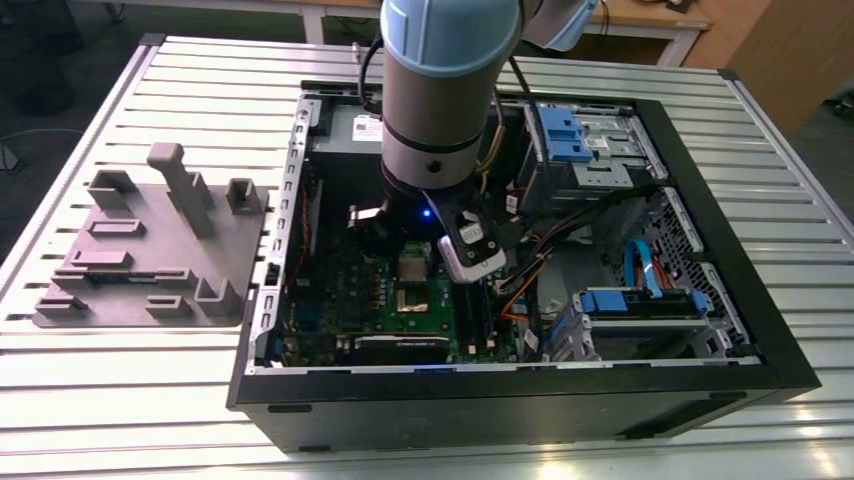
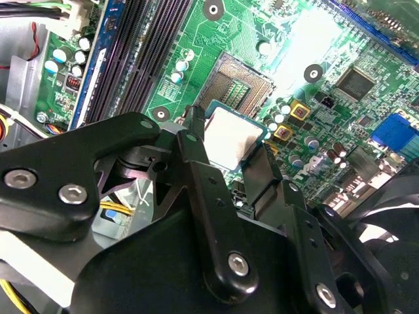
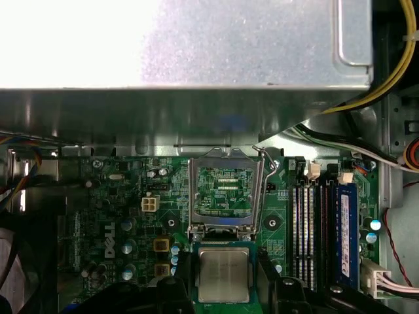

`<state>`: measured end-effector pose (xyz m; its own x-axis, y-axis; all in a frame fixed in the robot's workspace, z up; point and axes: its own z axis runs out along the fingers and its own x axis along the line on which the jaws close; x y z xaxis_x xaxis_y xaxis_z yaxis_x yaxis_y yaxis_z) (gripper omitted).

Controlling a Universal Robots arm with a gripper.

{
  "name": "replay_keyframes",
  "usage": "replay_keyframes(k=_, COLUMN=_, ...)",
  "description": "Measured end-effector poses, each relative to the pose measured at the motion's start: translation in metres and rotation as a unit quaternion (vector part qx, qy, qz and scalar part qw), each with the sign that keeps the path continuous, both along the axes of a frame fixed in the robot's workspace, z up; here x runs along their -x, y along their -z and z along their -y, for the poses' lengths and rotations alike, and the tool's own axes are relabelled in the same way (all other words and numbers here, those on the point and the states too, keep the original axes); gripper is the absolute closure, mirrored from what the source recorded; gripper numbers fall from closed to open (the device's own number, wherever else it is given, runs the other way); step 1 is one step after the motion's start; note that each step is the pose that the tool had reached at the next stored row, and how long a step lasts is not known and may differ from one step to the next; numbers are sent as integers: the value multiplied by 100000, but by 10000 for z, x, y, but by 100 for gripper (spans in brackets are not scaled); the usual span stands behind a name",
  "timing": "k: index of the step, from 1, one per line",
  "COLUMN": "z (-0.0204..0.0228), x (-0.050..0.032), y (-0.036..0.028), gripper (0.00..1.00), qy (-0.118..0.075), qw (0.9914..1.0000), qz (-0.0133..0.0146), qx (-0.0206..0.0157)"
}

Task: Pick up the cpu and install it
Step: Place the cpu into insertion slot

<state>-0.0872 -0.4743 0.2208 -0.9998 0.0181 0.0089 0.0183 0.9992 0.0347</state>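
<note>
Over the green motherboard inside the open black computer case on the slatted metal desk, we have the black fingers clamped on the small square silvery-topped cpu, one on each side. Both wrist views put the chip just beside the empty metal-framed socket, not seated in it.

The cpu, a small flat square chip with a silvery-grey metal top and a thin green border, is pictured in both wrist views clamped at two opposite edges between the black fingers of the gripper. It is held metal face up over the green motherboard, just beside the open, empty socket.
</note>
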Motion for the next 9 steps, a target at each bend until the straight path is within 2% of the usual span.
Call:
replay_keyframes(k=7, z=0, x=1, y=1, gripper=53, qy=-1, qw=100000, qz=-6, qx=10)
replay_keyframes(k=9, z=7, x=1, y=6, gripper=53, qy=-13, qw=100000, qz=-6, qx=127)
